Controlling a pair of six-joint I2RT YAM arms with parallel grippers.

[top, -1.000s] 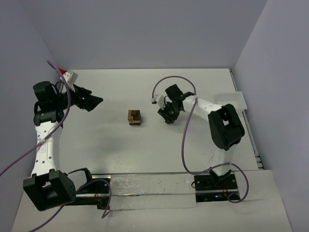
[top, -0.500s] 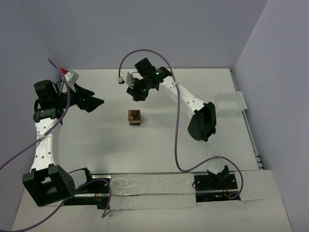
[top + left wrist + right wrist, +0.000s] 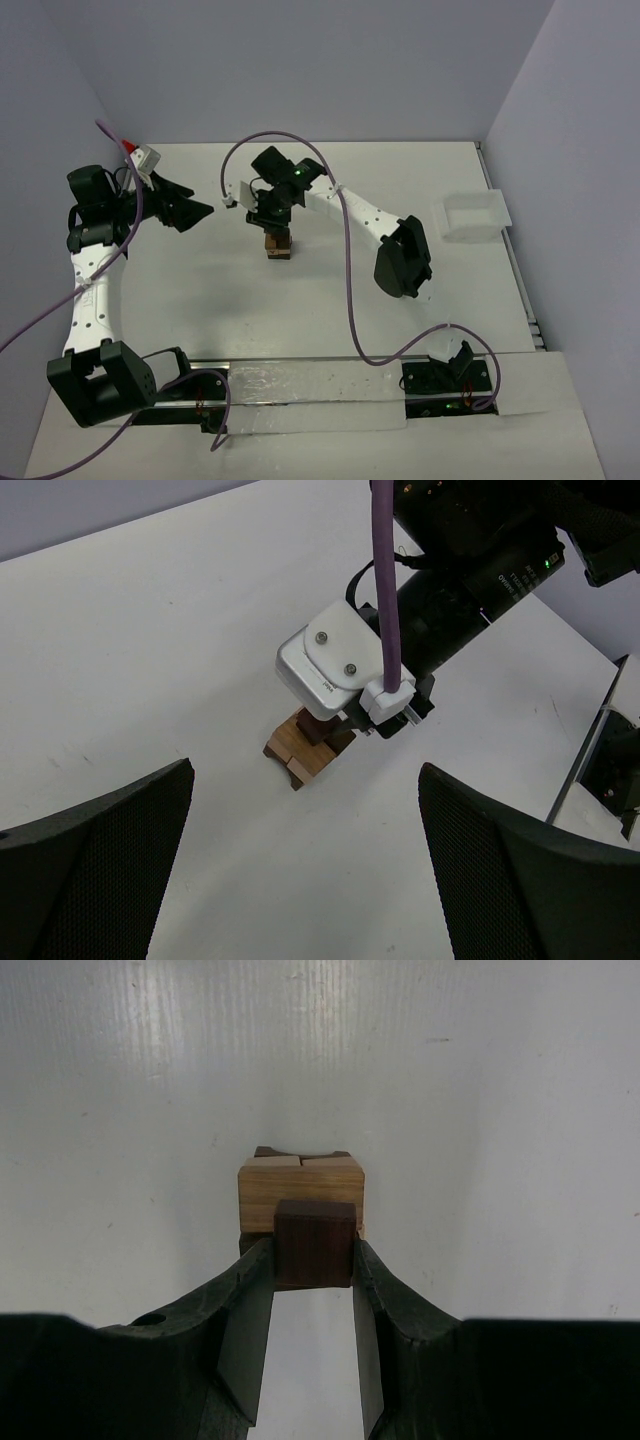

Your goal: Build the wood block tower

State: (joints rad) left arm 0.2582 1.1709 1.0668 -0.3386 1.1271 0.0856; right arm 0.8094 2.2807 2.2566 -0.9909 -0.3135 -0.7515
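The wood block tower (image 3: 278,247) stands near the middle of the table (image 3: 200,300), a small stack with tan pieces on top. The right gripper (image 3: 272,215) hangs directly over it, its fingers (image 3: 245,1300) pinching a dark brown block (image 3: 314,1243) just over the tower's top; I can't tell whether the two are touching. The left gripper (image 3: 190,212) sits well off to the left, its jaws spread wide and aimed at the tower. A white tray (image 3: 472,215) lies by the right wall.
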